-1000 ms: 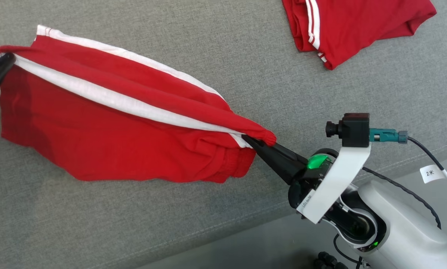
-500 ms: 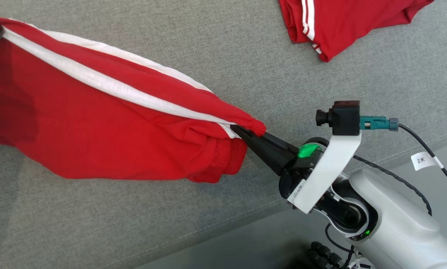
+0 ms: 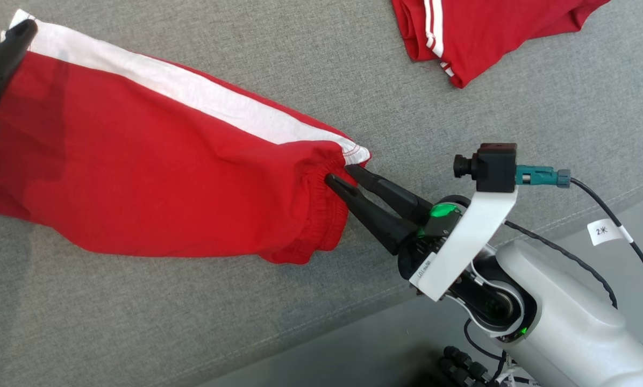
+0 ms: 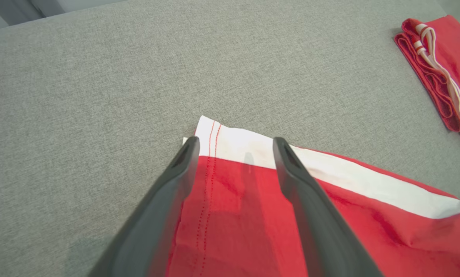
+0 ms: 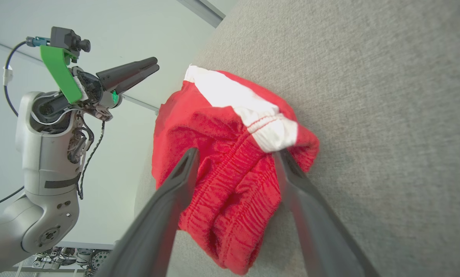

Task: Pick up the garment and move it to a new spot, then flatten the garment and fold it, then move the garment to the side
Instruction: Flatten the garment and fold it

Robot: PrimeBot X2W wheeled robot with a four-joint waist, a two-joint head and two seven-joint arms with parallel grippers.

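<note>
Garment (image 3: 155, 177): red shorts with one white side stripe (image 3: 192, 97), lying stretched out on the grey upholstered surface (image 3: 138, 322). It sits toward the surface's left side, its elastic waistband (image 3: 321, 215) pointing at the right gripper.

Left gripper (image 4: 235, 142): fingers spread, holding nothing, poised over the hem corner (image 4: 210, 154).

Right gripper (image 3: 340, 174): fingers spread, holding nothing, tips straddling the waistband; whether they touch it cannot be told.

Risks noted:
- The waistband end is bunched and doubled under in the right wrist view. Folding from this state would likely lock the creases in; it needs flattening first.
- Closing the right fingers where they stand could catch only the top layer, so the lower layer would drag and twist.
- Either gripper pressed down too far could pinch the upholstery together with the cloth.
- A pull toward the front edge could carry the waistband over it.
- A second garment (image 3: 493, 32), same red, lies folded near the far right corner, well apart. It could be mistaken for the target.

Count: two red garments, one folded in half and one fully folded. Two grippers, two fingers each.
</note>
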